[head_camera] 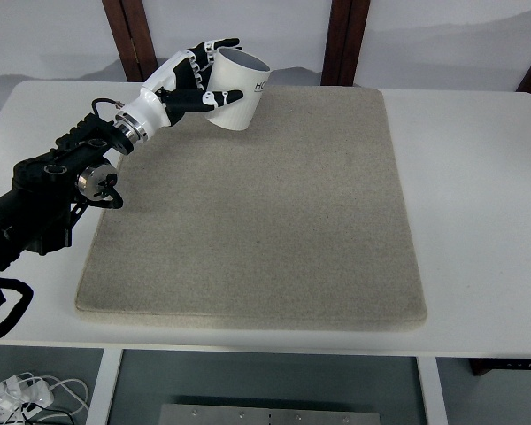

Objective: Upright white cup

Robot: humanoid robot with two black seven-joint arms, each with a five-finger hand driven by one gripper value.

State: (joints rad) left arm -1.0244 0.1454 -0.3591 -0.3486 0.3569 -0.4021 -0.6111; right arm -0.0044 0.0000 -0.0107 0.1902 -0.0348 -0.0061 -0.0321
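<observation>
A white cup (240, 88) with dark lettering on its side is at the far left corner of the grey mat (257, 212), nearly upright, its mouth up and tipped slightly away. My left hand (201, 80) is shut on it from the left, white-and-black fingers wrapped around its wall. I cannot tell whether the cup's base touches the mat. The black left arm (53, 181) reaches in from the left edge. My right arm is out of the picture.
The grey mat covers most of the white table (478, 195). Dark wooden posts (345, 40) stand behind the table's far edge. Cables (18, 390) lie on the floor at the lower left.
</observation>
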